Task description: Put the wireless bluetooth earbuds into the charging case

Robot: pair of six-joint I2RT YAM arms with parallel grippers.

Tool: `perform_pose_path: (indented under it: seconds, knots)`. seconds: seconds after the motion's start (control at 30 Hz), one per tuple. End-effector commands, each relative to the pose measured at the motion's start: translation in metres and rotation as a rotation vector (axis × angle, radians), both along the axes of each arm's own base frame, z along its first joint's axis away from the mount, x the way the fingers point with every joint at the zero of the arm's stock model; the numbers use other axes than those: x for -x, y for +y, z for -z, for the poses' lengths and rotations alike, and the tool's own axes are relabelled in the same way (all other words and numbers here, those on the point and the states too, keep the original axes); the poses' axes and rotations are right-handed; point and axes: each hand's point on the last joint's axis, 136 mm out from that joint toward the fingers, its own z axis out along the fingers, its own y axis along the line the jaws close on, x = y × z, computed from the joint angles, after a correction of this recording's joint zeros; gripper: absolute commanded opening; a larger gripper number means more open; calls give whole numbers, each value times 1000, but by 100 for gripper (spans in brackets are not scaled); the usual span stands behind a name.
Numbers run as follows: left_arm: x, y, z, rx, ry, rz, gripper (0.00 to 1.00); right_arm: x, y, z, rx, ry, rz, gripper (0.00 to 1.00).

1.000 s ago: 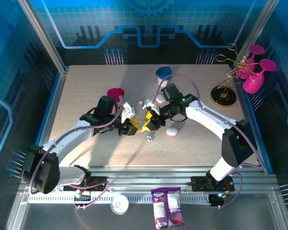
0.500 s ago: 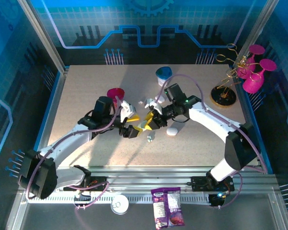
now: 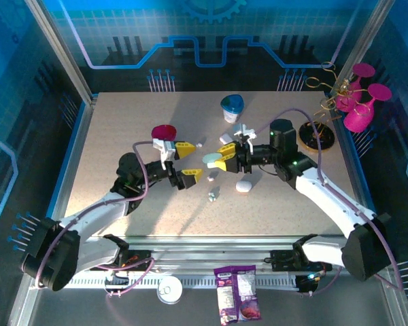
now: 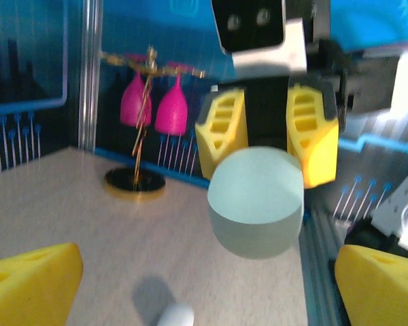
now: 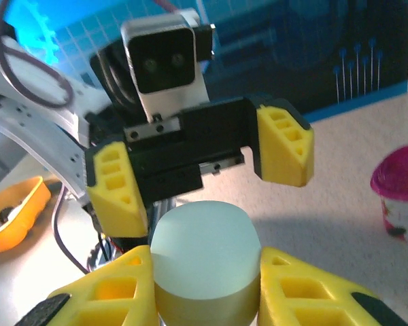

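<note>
Speckled tabletop (image 3: 122,122): right fingers (image 5: 299,292) clamp smooth pale-green rounded case (image 5: 204,251); left fingers (image 3: 185,145) spread wide.

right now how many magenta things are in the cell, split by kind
magenta wine glasses hung on the gold wire rack: 2
small magenta-topped cup on the table: 1
total: 3

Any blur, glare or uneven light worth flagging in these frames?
Left wrist: case soft, near fingers at the bottom corners blurred. Right wrist: case fairly sharp, arm at far left washed out. Top: warm light slants across the table, arm shadows on its near half.
</note>
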Motion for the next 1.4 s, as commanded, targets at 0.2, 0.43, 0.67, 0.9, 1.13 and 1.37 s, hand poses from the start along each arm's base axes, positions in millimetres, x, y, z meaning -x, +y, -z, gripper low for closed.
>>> perform_pose_path:
  seconds: [0.2, 0.43, 0.67, 0.9, 1.13, 1.37]
  knots:
    - [24, -28, -28, 143, -106, 92, 90, 19, -2, -52, -183, -75, -43, 27]
    - [25, -38, -38, 195, -83, 119, 78, 29, 1, -49, -128, -147, -58, 27]
    - [26, -39, -43, 205, -100, 119, 69, 35, 4, -41, -105, -137, -77, 27]
    - [34, -46, -45, 186, -140, 157, 63, 33, 7, -52, -112, -159, -73, 27]
    - [34, -47, -47, 196, -145, 159, 62, 33, 8, -48, -100, -157, -72, 27]
    - [34, -47, -51, 203, -148, 158, 58, 32, 9, -47, -97, -157, -69, 27]
